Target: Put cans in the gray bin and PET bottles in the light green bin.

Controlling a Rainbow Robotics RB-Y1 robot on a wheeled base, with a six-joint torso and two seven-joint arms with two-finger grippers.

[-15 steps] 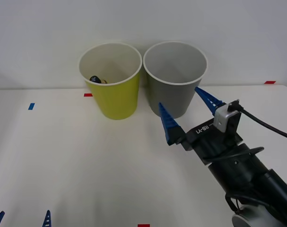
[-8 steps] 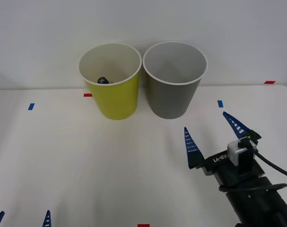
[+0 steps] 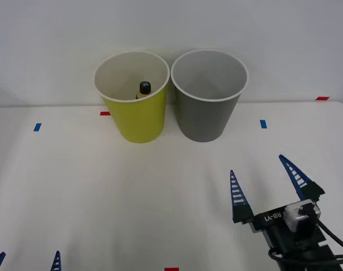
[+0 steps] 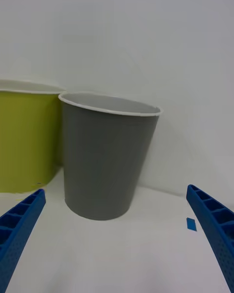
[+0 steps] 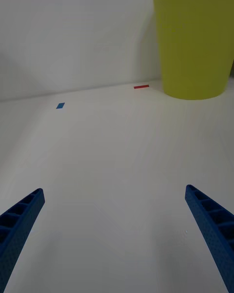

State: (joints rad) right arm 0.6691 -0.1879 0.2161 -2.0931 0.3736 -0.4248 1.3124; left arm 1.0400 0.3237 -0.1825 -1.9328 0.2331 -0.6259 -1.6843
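The light green bin [image 3: 135, 116] and the gray bin [image 3: 208, 113] stand side by side at the back of the white table. Inside the green bin a PET bottle's black cap [image 3: 144, 87] pokes up against the white inner wall. My right gripper [image 3: 267, 186] is open and empty at the front right, well short of the gray bin [image 4: 105, 161], with the green bin [image 4: 24, 141] beside that. My left gripper [image 3: 27, 262] sits open at the table's front left corner, its fingers [image 5: 19, 224] spread over bare table, the green bin [image 5: 195, 44] far ahead.
Small blue tape marks [image 3: 37, 127] [image 3: 263, 123] and red ones [image 3: 105, 113] [image 3: 322, 98] [image 3: 171, 269] dot the tabletop. A white wall rises right behind the bins.
My right arm has pulled back from beside the gray bin toward the front right, staying open. The bottle in the green bin has shifted, its cap now standing higher.
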